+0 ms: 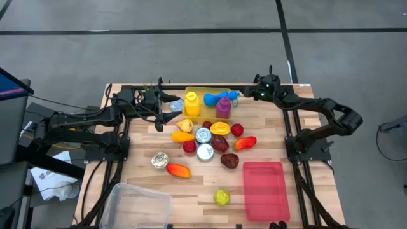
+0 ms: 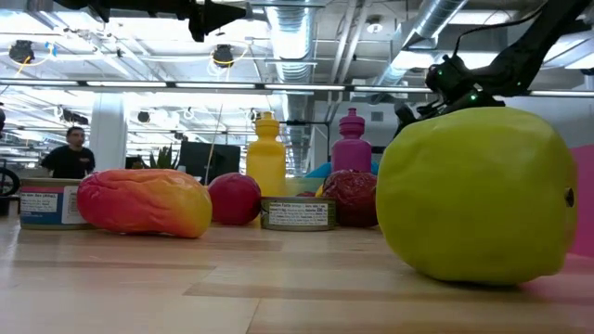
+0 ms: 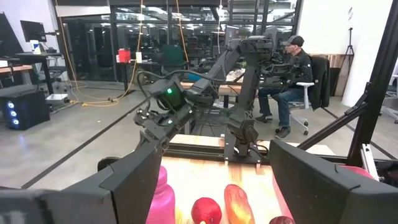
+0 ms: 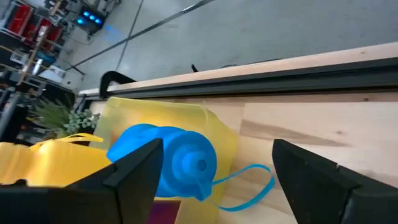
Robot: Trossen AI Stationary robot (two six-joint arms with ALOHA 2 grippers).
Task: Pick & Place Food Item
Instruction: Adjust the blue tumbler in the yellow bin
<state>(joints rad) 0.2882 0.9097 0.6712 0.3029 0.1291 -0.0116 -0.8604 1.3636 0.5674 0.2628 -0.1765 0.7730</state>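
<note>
Hanging near the far edge of the table point(image 1: 140, 184), the right gripper point(image 4: 214, 163) has its two dark fingers spread apart, and nothing is between them. Just in front of it lies a blue bottle point(image 4: 165, 158) on its side, with a thin blue loop point(image 4: 249, 183) hanging from its cap. The bottle rests in a yellow tray point(image 4: 186, 121) at the far edge.

The left gripper point(image 3: 214, 171) is up at the far left part of the table. Its fingers are wide apart too, and it holds nothing.

Beside the blue bottle stand a yellow bottle point(image 1: 191, 104) and a purple bottle point(image 1: 223, 107). Nearer the middle of the table sits a pile of play food. There is a red apple point(image 1: 237, 130), a yellow and orange fruit point(image 1: 219, 128), an orange and red pepper point(image 1: 245, 143), and two dark red pieces point(image 1: 220, 143). Two silver cans point(image 1: 203, 135) stand in the middle of the pile. Another can point(image 1: 159, 160) sits to the left, next to an orange and red mango point(image 1: 179, 170).

A yellow-green apple point(image 1: 221, 197) sits alone near the front edge. Just beside it is a pink tray point(image 1: 266, 189) at the front right. A clear tub point(image 1: 137, 205) is at the front left corner.

A person point(image 3: 292, 78) sits in a chair in the room behind the table.
</note>
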